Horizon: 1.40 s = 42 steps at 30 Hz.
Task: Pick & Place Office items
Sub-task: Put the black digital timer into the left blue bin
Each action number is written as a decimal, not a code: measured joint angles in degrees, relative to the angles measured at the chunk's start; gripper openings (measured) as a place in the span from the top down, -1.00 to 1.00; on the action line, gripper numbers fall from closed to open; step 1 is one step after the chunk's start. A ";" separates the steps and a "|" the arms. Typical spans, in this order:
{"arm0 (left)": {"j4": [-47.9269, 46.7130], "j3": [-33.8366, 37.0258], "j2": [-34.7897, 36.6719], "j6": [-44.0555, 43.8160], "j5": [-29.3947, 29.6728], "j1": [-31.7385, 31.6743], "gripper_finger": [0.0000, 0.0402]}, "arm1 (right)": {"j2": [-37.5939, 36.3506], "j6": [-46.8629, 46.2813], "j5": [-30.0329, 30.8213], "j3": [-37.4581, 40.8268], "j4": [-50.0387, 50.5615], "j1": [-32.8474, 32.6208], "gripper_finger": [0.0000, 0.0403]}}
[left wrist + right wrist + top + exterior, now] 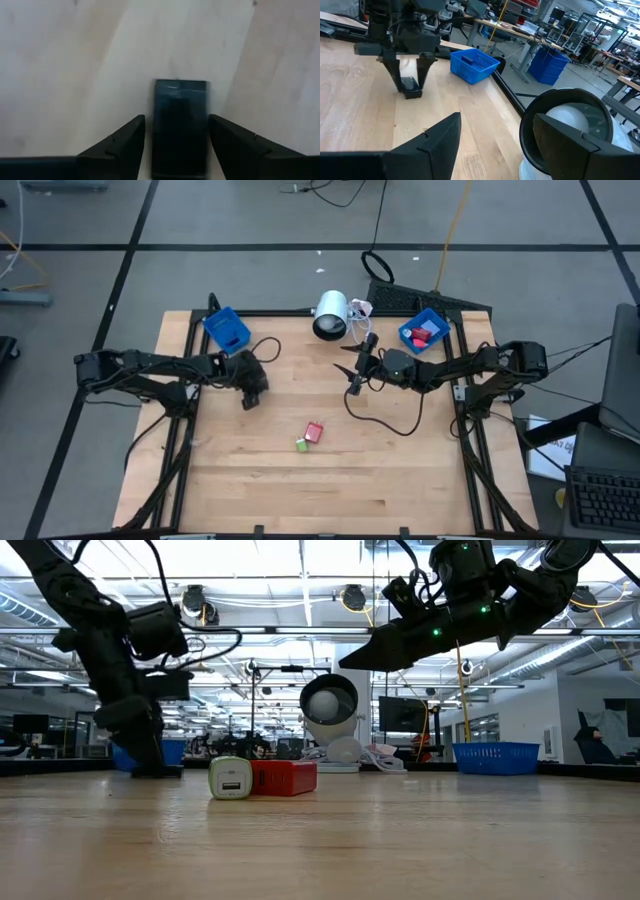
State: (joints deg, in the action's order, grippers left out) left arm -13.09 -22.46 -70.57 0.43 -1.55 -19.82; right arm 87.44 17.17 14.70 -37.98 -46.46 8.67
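Left to right: a blue bin (227,329) sits at the table's back left corner. Just beside it the left gripper (251,398) stands fingertips-down on the wood, fingers apart around a dark grey block (180,127). Mid-table, a white-green piece (301,444) touches a red block (314,432), nothing crowding them. The white lamp (331,316) lies behind. The right gripper (356,375) hovers spread open, empty, near the second bin (424,331) holding red pieces.
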 joint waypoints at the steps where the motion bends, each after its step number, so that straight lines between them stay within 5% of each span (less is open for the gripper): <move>1: 0.31 0.04 -0.03 -1.48 0.29 0.02 -0.10 | 0.00 0.00 0.01 0.00 0.00 0.02 -0.18; 10: 0.52 0.02 -0.04 -5.63 3.54 0.07 -0.23 | 0.00 0.00 0.00 -0.02 0.00 0.02 -0.18; 17: 0.46 -0.02 0.03 -5.80 4.63 0.07 0.24 | 0.00 0.00 0.00 -0.02 0.02 0.00 -0.18; 28: 11.29 -0.66 8.12 -11.21 5.62 -0.49 0.24 | 0.00 0.00 0.00 -0.02 0.00 0.02 -0.18; 35: 12.82 -0.68 20.87 -14.31 17.13 -3.42 0.24 | 0.00 0.00 0.00 -0.02 0.02 0.00 -0.18; 42: 9.99 -0.68 28.95 -18.86 37.14 -6.92 0.24 | 0.00 -0.02 0.00 -0.02 0.03 0.01 -0.18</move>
State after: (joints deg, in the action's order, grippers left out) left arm -3.11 -23.14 -41.62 -18.42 35.60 -26.74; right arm 87.44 17.15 14.70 -38.00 -46.42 8.68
